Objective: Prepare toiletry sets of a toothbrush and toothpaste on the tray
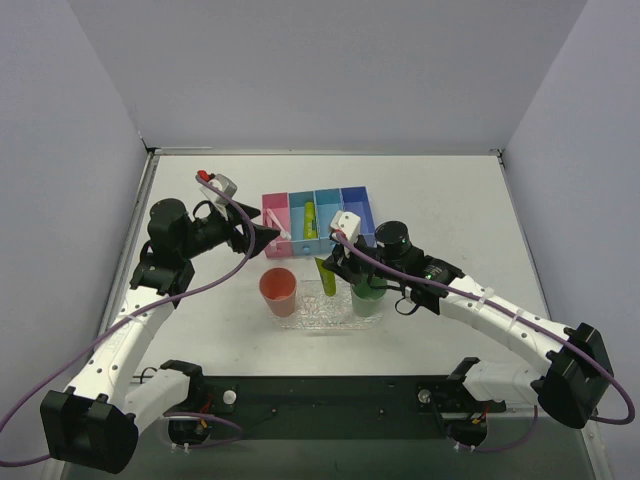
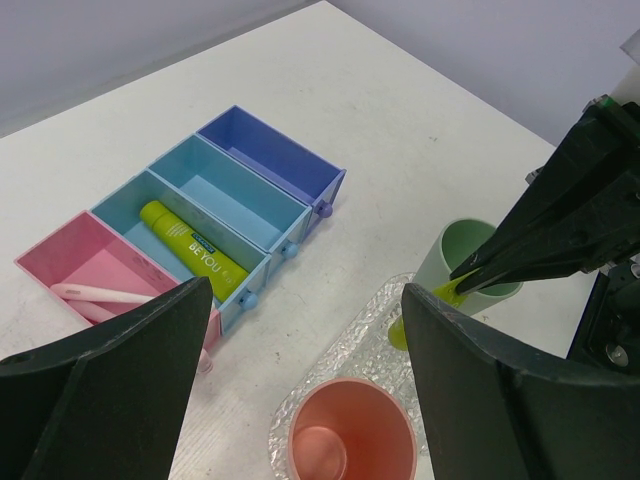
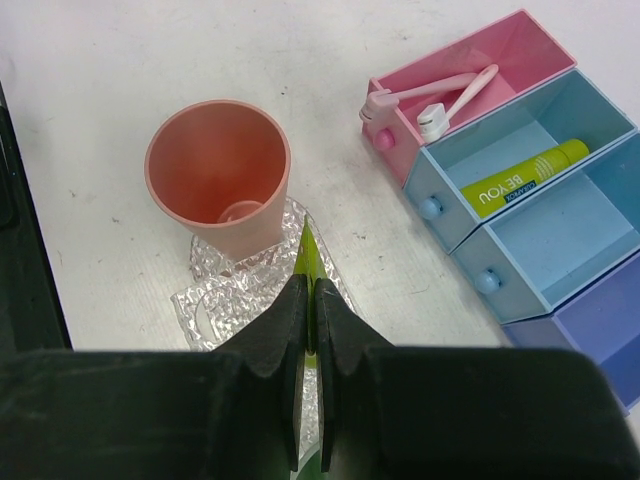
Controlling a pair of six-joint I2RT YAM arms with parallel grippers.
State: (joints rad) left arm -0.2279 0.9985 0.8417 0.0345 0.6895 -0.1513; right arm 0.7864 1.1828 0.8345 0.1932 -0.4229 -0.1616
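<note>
My right gripper (image 3: 310, 285) is shut on a yellow-green toothpaste tube (image 3: 308, 252), held upright over the clear bumpy tray (image 3: 215, 300) between the pink cup (image 3: 220, 180) and the green cup (image 1: 367, 297). The held tube also shows in the top view (image 1: 325, 270) and the left wrist view (image 2: 432, 308). My left gripper (image 2: 305, 295) is open and empty, hovering by the front of the pink bin (image 1: 277, 213). Two pink toothbrushes (image 3: 440, 100) lie in that bin. A second toothpaste tube (image 2: 192, 248) lies in the adjacent blue bin.
A row of bins, one pink, two light blue and one purple (image 1: 357, 208), stands behind the tray. The second blue bin (image 1: 329, 210) and the purple one look empty. Both cups stand on the tray (image 1: 320, 315); the pink cup (image 2: 350, 435) is empty.
</note>
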